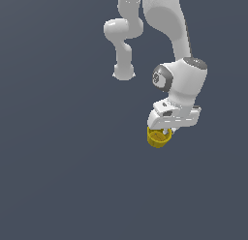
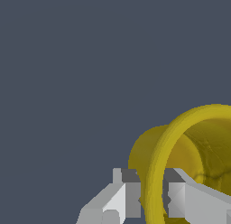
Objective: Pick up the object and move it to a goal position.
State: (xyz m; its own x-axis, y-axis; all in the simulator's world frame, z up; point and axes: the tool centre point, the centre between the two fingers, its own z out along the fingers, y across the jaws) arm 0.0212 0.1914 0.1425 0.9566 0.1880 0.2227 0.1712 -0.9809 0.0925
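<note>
The object is a small yellow cup with an open round rim. In the exterior view it hangs just under my white gripper, right of the middle. In the wrist view the cup fills the corner, and its rim wall stands between my two fingertips. One fingertip is outside the wall and the other is inside the cup. The gripper is shut on the cup's rim wall. The cup's lower part is partly hidden by the fingers.
The white arm comes down from the top of the exterior view, with a bent link to the exterior view's left of it. A plain dark grey surface lies all around.
</note>
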